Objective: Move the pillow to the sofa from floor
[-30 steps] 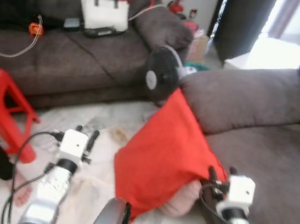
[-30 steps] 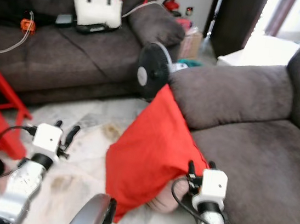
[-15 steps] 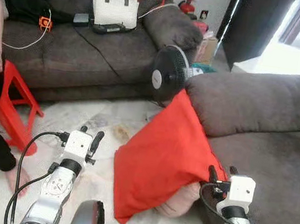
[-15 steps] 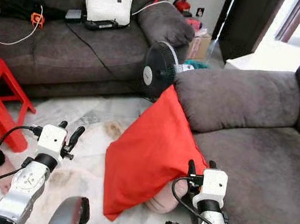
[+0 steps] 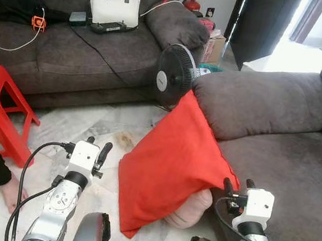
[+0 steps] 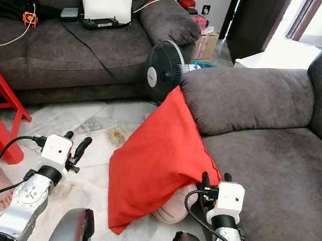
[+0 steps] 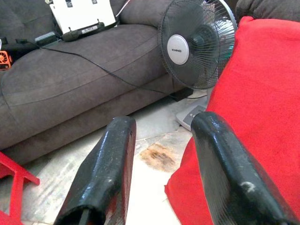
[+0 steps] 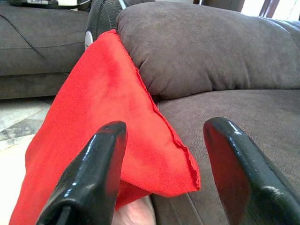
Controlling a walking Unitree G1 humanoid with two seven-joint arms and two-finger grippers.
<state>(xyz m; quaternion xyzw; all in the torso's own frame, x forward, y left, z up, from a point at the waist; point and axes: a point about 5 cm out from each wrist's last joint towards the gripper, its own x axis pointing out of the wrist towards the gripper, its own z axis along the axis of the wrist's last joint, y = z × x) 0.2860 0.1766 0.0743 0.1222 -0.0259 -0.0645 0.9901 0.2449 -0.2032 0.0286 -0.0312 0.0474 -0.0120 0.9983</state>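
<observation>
The red pillow point(image 5: 173, 164) leans against the sofa armrest point(image 5: 252, 103), at ten o'clock from the wide-open right gripper point(image 5: 235, 187); left gripper point(image 5: 97, 148) also gapes.

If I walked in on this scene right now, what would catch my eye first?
The big red pillow, standing on the floor and leaning against the grey sofa, between the robot's two open grippers: the left gripper just short of it, the right gripper by its sofa-side corner. Behind it a black fan stands on the floor, and a white handbag sits on the other sofa at the back.
</observation>
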